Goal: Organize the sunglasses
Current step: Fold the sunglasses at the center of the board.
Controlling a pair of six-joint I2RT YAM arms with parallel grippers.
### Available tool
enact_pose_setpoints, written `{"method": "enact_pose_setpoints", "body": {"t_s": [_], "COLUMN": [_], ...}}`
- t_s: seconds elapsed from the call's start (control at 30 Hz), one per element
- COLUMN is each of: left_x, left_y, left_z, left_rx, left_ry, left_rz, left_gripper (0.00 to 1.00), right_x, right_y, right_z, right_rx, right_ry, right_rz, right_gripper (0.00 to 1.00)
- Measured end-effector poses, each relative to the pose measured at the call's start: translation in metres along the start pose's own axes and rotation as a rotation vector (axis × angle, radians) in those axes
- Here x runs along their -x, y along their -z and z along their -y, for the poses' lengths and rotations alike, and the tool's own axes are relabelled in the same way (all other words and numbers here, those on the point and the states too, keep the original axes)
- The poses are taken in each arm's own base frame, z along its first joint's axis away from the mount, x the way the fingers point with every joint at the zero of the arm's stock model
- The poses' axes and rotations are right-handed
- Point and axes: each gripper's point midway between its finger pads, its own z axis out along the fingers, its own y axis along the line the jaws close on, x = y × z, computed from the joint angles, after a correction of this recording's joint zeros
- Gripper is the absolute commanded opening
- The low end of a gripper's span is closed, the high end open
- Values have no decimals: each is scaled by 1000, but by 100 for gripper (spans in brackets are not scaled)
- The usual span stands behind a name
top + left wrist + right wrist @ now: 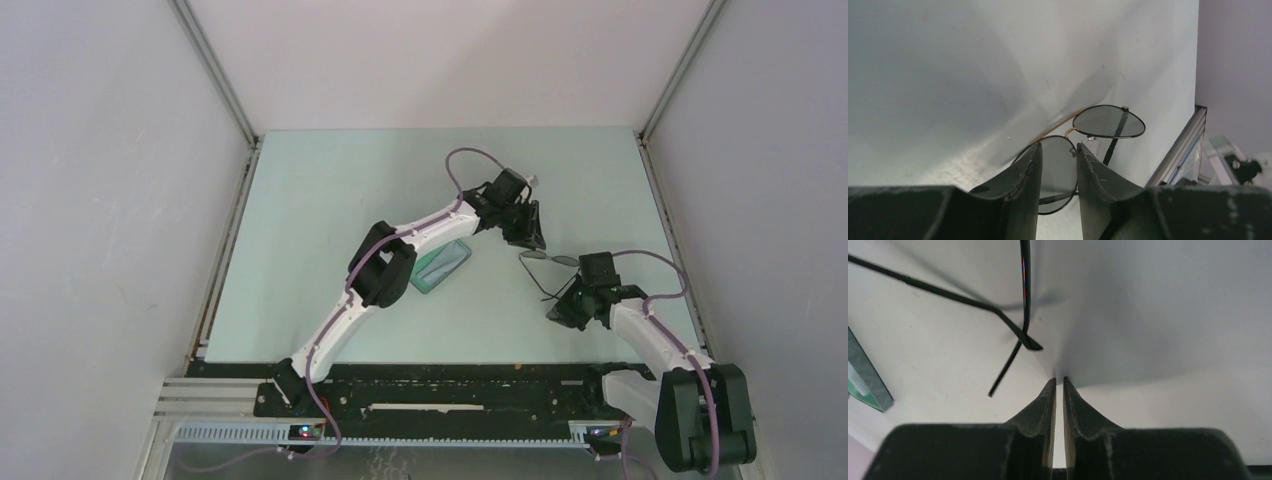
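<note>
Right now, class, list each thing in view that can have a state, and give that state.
sunglasses: lying on the table, arms crossed.
left gripper: partly open near the sunglasses' lens.
right gripper: shut, holding nothing.
case: lying flat; open or shut unclear.

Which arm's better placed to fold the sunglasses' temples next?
Probably right. The right gripper is shut and empty, with the temples of the sunglasses just beside it. The left gripper is partly open near one lens.
</note>
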Motion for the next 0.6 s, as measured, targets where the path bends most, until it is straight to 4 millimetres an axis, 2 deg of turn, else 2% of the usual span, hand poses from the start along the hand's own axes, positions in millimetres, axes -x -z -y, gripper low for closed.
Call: {"method": "enact_pose_setpoints", "body": {"t_s": [0.13, 0.3, 0.6], "left_x": [-12, -25, -39], "left_y": [-3, -7, -6], "left_z": [5, -6, -8], "left_rx": [-18, -9, -31], "left_ry": [-24, -24, -32], "left_rz": [-31, -70, -114], "left_gripper": [36, 36, 36], "right_x": [16, 30, 46], "right_y": [-5, -8, -15], "right_z": [-3, -5, -14], "right_rx": [2, -5, -7], "right_ry": [-35, -45, -40], "right_rz": [31, 60, 62], "right_gripper": [17, 18, 17]}}
